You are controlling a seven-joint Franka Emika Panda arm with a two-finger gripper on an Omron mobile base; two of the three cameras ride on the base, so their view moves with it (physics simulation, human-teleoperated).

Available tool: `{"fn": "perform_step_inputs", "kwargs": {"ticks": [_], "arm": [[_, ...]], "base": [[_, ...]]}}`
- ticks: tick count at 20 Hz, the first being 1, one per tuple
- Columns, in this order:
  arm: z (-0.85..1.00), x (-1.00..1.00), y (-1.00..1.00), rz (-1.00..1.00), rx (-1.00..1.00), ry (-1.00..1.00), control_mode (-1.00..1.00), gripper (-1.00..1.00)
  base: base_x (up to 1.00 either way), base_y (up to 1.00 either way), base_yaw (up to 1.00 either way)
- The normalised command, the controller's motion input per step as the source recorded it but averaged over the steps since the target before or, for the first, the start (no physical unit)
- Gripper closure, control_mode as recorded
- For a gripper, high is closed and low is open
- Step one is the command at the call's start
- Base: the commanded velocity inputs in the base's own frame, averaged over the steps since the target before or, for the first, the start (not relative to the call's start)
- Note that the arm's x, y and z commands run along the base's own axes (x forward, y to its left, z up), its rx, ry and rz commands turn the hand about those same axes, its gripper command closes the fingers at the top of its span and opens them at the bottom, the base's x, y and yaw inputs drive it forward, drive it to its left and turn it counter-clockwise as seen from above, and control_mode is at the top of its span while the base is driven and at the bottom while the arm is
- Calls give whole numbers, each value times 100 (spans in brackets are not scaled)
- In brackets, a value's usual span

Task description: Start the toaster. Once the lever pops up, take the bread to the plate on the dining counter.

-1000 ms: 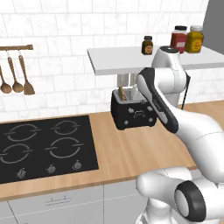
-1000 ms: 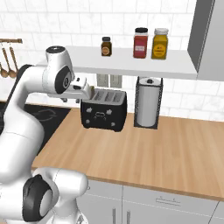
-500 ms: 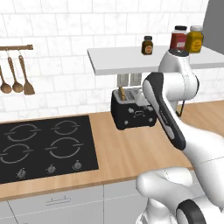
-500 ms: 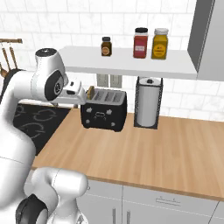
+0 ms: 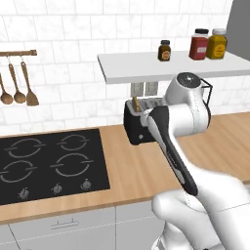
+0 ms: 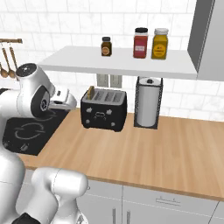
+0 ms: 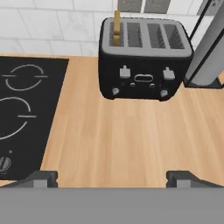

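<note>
I've got the tool (image 7: 111, 177) spread wide, holding nothing, hovering over the wooden desk (image 7: 131, 140) in front of the toaster (image 7: 142, 65); the bread (image 7: 117, 28) stands upright in the toaster's leftmost slot, poking above the top; the hob (image 7: 22, 113) lies left of the toaster, the paper towel stand (image 6: 148, 103) just right.

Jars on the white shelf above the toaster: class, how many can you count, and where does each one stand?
3. A small dark jar stands furthest left, a red jar in the middle, and a yellow jar on the right, beside the red one. None appears hidden.
</note>
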Motion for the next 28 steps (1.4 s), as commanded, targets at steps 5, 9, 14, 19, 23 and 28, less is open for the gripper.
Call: {"fn": "perform_step_inputs", "kwargs": {"ticks": [5,9,14,19,23,28], "arm": [[-1,57,0,-5,0,0,-100,-100],[-8,64,-9,0,0,0,-100,-100],[-41,66,-15,0,2,3,-100,-100],[-79,60,-16,2,3,8,-100,100],[-60,67,-1,2,1,6,-100,100],[-2,64,-2,4,0,0,-100,100]], "base": [[0,0,0],[0,0,0],[0,0,0],[0,0,0],[0,0,0],[0,0,0]]}}
